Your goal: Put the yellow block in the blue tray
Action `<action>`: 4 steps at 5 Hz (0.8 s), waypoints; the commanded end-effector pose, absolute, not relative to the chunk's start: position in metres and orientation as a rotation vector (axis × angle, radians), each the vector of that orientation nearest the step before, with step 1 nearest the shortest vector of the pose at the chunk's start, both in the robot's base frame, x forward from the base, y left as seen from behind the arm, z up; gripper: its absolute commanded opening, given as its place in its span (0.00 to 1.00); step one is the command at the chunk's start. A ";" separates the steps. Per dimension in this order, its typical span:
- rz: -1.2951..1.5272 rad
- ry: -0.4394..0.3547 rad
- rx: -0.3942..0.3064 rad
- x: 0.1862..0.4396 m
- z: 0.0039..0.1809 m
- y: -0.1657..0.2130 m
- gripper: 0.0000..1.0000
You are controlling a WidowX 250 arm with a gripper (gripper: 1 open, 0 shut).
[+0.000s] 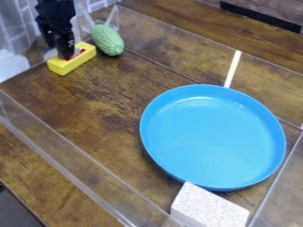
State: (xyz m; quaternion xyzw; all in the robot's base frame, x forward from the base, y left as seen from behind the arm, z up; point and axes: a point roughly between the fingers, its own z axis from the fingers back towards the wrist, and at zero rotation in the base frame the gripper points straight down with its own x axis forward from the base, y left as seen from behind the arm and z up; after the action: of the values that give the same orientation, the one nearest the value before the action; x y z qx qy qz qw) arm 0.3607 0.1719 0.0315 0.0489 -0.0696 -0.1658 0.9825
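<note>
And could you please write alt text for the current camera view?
A dark tool is at a small yellow block beside a green bumpy oval on a wooden table; a big blue tray lies apart.

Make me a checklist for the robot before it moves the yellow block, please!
1. Yellow block in sight, near the back-left corner: ok.
2. Gripper at the yellow block: ok.
3. Gripper holding the block tightly: cannot tell, its fingertips are too dark and small.
4. Blue tray open side up: ok.
5. Yellow block already in the tray: not ok, it is still far from it.
6. White speckled block outside the tray: ok.
</note>
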 end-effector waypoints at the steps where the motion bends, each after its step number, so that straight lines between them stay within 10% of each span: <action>1: -0.329 -0.120 0.065 0.359 0.009 0.174 1.00; 4: -0.319 -0.122 0.018 0.365 -0.009 0.174 1.00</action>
State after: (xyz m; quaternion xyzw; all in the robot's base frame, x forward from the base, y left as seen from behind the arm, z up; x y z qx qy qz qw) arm 0.3759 0.1693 0.0237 0.0252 -0.0895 -0.1581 0.9830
